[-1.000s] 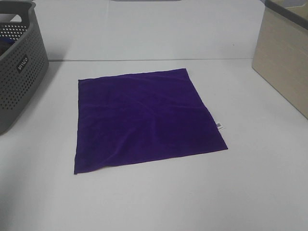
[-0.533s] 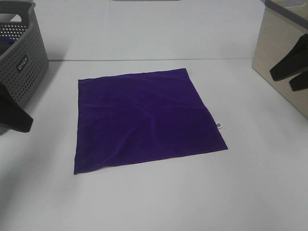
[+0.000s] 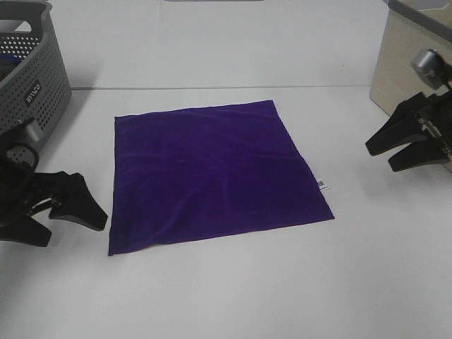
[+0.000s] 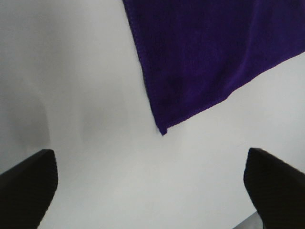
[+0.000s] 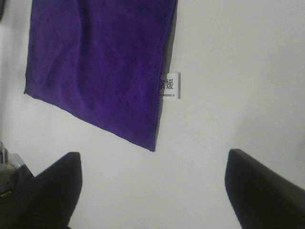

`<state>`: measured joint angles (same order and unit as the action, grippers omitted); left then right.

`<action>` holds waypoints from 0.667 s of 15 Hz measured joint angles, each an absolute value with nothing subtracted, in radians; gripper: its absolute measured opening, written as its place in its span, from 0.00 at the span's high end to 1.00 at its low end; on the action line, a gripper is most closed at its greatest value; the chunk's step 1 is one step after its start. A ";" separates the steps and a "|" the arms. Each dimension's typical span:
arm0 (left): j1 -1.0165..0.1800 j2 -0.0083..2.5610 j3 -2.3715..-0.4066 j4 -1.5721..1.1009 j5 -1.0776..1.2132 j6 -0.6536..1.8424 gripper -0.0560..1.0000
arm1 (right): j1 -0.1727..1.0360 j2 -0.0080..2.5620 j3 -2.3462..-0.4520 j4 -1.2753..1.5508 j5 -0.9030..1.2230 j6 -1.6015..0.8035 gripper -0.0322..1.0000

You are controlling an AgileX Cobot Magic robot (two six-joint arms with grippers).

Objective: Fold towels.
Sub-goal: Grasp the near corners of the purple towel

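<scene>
Beside the purple towel, the left gripper sits low near its front left corner and the right gripper well off its tagged edge, both with jaws spread wide; both arms are cut off by the frame. It lies flat and unfolded on the white surface, faintly creased; a white tag juts from its right edge.
</scene>
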<state>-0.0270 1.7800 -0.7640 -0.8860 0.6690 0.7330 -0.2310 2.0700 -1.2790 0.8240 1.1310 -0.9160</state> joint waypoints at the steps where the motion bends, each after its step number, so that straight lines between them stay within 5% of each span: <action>1: -0.042 1.802 -0.764 -0.923 0.643 0.768 0.01 | -0.213 2.084 -1.280 0.813 1.119 -0.903 0.19; 10: -0.046 1.880 -0.773 -1.029 0.595 0.859 0.01 | -0.051 2.166 -1.298 0.710 0.963 -0.773 0.13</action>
